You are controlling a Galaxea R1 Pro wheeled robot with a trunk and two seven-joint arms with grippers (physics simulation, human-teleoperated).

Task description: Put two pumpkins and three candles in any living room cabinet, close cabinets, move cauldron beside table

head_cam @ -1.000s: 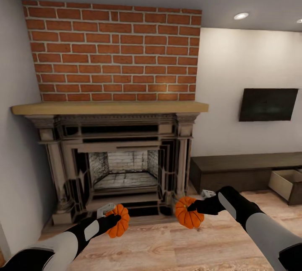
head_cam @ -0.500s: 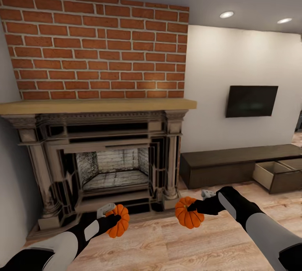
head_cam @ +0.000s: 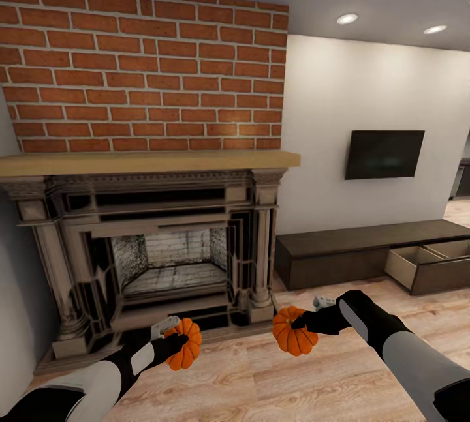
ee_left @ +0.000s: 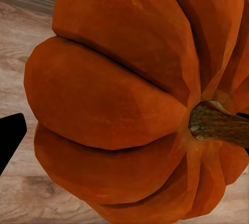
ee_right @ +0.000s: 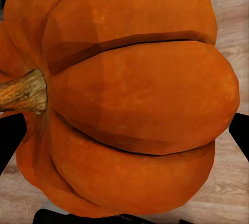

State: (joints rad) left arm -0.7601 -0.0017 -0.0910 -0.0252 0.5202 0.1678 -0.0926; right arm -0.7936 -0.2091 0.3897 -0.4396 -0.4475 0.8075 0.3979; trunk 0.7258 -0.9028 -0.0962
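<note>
Orange pumpkins are in transit, one gripped in each set of fingers: the left gripper [head_cam: 175, 338] closed on the left pumpkin [head_cam: 185, 344] at lower centre-left, the right gripper [head_cam: 301, 325] closed on the right pumpkin [head_cam: 294, 332] at lower centre. Both arms reach forward, low over the wooden floor [head_cam: 274, 383]. Beyond, at right, the cabinet [head_cam: 339, 259] shows an open drawer [head_cam: 424, 265]; the next move probably calls for approaching it.

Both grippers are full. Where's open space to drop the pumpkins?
The open drawer of the cabinet, right of the fireplace, shows a bare pale interior. The cabinet's dark top under the TV is bare, as is the wood floor ahead. The left gripper and right gripper each hold a pumpkin.
</note>
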